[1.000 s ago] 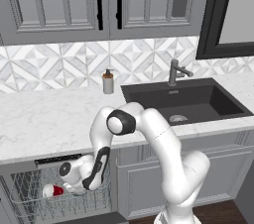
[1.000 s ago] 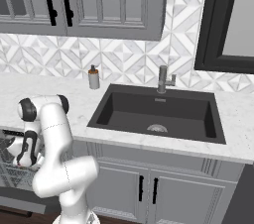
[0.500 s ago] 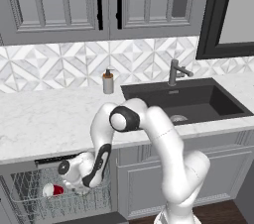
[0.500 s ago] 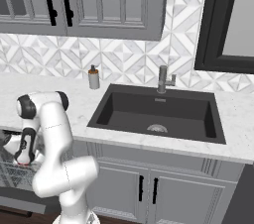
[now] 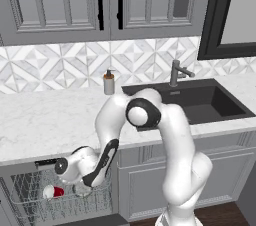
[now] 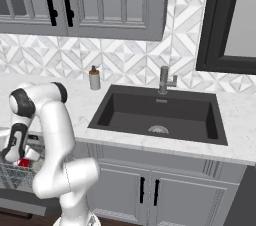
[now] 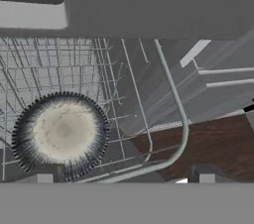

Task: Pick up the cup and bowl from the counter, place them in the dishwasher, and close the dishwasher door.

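**Bowl down in the rack, only the door to go**

A second ago the two-finger gripper (image 5: 75, 188) was down in the wire rack (image 5: 30, 205) with the bowl between its narrow jaws; now those jaws stand wide apart and empty, and the hand sits a touch higher above the rack. In the hand view the small round dark grey speckled bowl (image 7: 60, 135) rests upright on the grey wires, pale inside facing up, free of the fingertips (image 7: 44, 178) at the bottom edge.

Just beside the bowl, the small red plastic party cup (image 5: 52, 191) lies on its side in the same rack, white rim pointing away from the bowl. The white marble-look counter (image 5: 45, 125) above the rack carries only the grey soap dispenser bottle (image 5: 109, 82).

So both pieces look loaded. What's left, I'd say: lift the arm clear of the rack, then swing the dishwasher door (image 6: 20, 201) up and shut — it hangs open below the rack.
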### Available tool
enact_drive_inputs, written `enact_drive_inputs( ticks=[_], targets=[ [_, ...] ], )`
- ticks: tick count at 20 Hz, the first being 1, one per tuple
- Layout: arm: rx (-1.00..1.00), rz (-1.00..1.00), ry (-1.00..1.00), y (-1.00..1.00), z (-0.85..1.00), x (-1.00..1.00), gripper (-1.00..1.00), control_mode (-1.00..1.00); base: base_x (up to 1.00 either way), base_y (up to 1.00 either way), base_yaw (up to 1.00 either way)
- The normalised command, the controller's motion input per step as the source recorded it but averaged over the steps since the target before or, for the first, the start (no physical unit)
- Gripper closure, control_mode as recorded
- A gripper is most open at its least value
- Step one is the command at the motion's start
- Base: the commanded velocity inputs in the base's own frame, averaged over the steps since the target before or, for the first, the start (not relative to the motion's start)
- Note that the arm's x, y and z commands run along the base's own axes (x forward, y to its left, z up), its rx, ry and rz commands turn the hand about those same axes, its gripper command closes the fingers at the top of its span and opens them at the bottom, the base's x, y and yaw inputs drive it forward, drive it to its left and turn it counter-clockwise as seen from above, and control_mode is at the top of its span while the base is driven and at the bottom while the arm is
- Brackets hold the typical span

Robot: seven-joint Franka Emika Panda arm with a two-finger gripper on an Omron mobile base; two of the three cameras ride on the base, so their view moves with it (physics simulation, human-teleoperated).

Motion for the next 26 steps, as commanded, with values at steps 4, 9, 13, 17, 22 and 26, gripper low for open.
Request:
enact_drive_inputs(
  ticks=[4, 9, 13, 17, 22, 26],
  targets=[
    [0.05, 0.04, -0.06, 0.15, 0.51, -0.53, -1.0, -1.0, 0.0, 0.0, 0.0],
    [0.05, 0.04, -0.08, 0.07, 0.48, -0.41, -1.0, -1.0, 0.0, 0.0, 0.0],
    [0.03, 0.03, -0.11, 0.0, 0.44, -0.29, -1.0, -1.0, 0.0, 0.0, 0.0],
    [0.03, 0.03, -0.13, 0.02, 0.36, -0.39, -1.0, -1.0, 0.0, 0.0, 0.0],
    [0.0, 0.06, -0.29, 0.32, 0.06, -0.77, -1.0, -1.0, 0.0, 0.0, 0.0],
    [0.0, 0.06, -0.45, 0.36, 0.04, -0.81, -1.0, -1.0, 0.0, 0.0, 0.0]
  ],
)
